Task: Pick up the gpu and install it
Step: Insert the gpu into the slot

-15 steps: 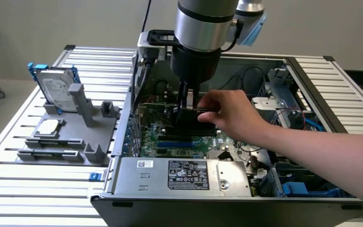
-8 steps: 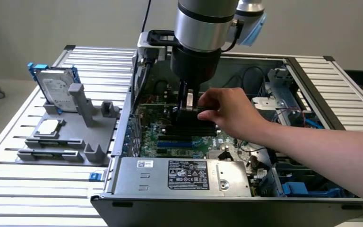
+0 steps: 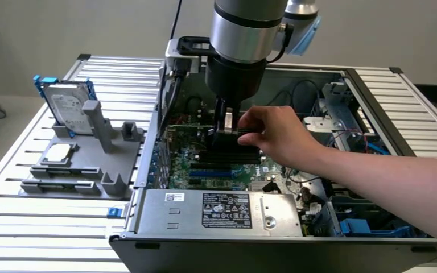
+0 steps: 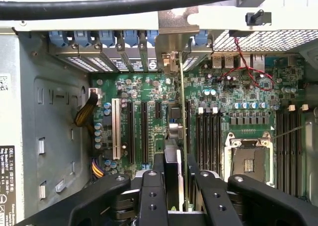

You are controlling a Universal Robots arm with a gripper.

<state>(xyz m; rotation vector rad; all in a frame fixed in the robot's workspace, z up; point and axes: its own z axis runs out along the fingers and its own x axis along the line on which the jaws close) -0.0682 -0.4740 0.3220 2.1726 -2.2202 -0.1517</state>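
Note:
The gpu (image 4: 174, 179) stands on edge over the motherboard (image 4: 149, 94), its silver end bracket at the case's rear slot openings. My gripper (image 4: 176, 159) is shut on the gpu, with a black finger pressed to each face. In the exterior view the gripper (image 3: 230, 128) hangs straight down inside the open computer case (image 3: 332, 74), holding the dark card (image 3: 230, 151) low over the green board. A person's hand (image 3: 279, 133) reaches in from the exterior view's right, and its fingertips touch the card right beside my fingers.
A grey fixture (image 3: 89, 170) left of the case holds a hard drive in a blue frame (image 3: 68, 105) and a square processor chip (image 3: 59, 152). The silver power supply (image 3: 218, 210) lies along the case's near edge in the exterior view. The CPU socket (image 4: 248, 161) and red wires (image 4: 248, 72) sit beside the card.

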